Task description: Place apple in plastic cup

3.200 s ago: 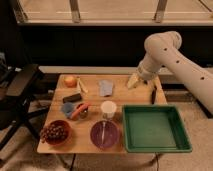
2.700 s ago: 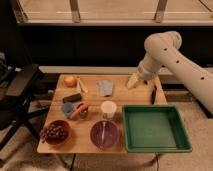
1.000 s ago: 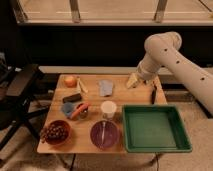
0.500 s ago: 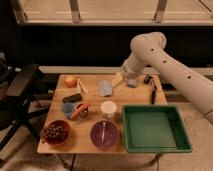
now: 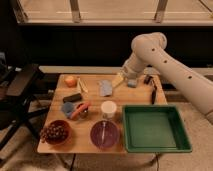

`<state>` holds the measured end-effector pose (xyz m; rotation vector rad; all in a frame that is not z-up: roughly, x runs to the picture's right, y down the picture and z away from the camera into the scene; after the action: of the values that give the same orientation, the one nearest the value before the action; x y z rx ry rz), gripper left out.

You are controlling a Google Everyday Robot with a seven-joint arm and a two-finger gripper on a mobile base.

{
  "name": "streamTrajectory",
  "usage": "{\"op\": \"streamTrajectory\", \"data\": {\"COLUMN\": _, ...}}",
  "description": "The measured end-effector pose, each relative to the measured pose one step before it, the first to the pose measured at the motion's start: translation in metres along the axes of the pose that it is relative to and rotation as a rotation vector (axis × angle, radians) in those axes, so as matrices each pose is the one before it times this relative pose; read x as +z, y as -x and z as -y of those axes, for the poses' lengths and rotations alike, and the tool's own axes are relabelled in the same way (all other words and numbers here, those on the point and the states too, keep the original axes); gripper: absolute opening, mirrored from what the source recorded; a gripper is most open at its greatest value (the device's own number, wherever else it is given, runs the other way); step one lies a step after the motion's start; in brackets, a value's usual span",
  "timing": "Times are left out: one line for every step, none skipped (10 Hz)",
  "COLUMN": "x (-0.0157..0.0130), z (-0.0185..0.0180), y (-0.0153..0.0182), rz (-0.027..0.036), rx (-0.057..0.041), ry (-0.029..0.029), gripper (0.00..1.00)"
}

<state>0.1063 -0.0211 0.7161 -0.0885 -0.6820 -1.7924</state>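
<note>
You have the gripper (image 5: 119, 80) high over the table's (image 5: 136, 97) back edge, its tip a pale blur; the arm (image 5: 165, 60) runs off the right edge; the wrist covers part of a bluish object (image 5: 132, 83); the dark items (image 5: 151, 87) beside it are too small to name.

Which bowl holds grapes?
The reddish-brown bowl, front-left; an orange carrot lies beside the blue bowl, the purple bowl holds a utensil. The gripper hangs above the table's back.

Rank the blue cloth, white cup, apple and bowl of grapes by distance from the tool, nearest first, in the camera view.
The tool hovers over the table's back edge, centre.
1. Blue cloth, just left.
2. White cup, mid-table, in front.
3. Apple, back left.
4. Bowl of grapes, front left corner.
</note>
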Motion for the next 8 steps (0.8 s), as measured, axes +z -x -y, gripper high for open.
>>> {"op": "streamTrajectory", "data": {"x": 0.00712, "z": 0.00803, "y": 0.00187, "rz": -0.02343, "rx": -0.01667, "ry": -0.02562, "gripper": 0.73}}
{"op": "streamTrajectory", "data": {"x": 0.00517, "z": 0.00900, "y": -0.00393, "rz": -0.02080, "rx": -0.01469, "ry": -0.01589, "gripper": 0.73}}
{"op": "streamTrajectory", "data": {"x": 0.00882, "z": 0.01552, "y": -0.00899, "rz": -0.03624, "rx": -0.02509, "ry": -0.01909, "gripper": 0.73}}
{"op": "streamTrajectory", "data": {"x": 0.01027, "z": 0.01660, "y": -0.01093, "rz": -0.03865, "rx": -0.02193, "ry": -0.01563, "gripper": 0.73}}
{"op": "streamTrajectory", "data": {"x": 0.00994, "z": 0.01418, "y": -0.01178, "rz": -0.04125, "rx": -0.02038, "ry": -0.01269, "gripper": 0.73}}
{"op": "streamTrajectory", "data": {"x": 0.00728, "z": 0.00816, "y": -0.00918, "rz": -0.03072, "rx": -0.01723, "ry": -0.00103, "gripper": 0.73}}
{"op": "streamTrajectory", "data": {"x": 0.01412, "z": 0.01102, "y": -0.01577, "rz": -0.03568, "rx": -0.01889, "ry": 0.00590, "gripper": 0.73}}
{"op": "streamTrajectory", "data": {"x": 0.01213, "z": 0.00345, "y": -0.01104, "rz": -0.00719, "rx": -0.00509, "ry": 0.00393, "gripper": 0.73}}
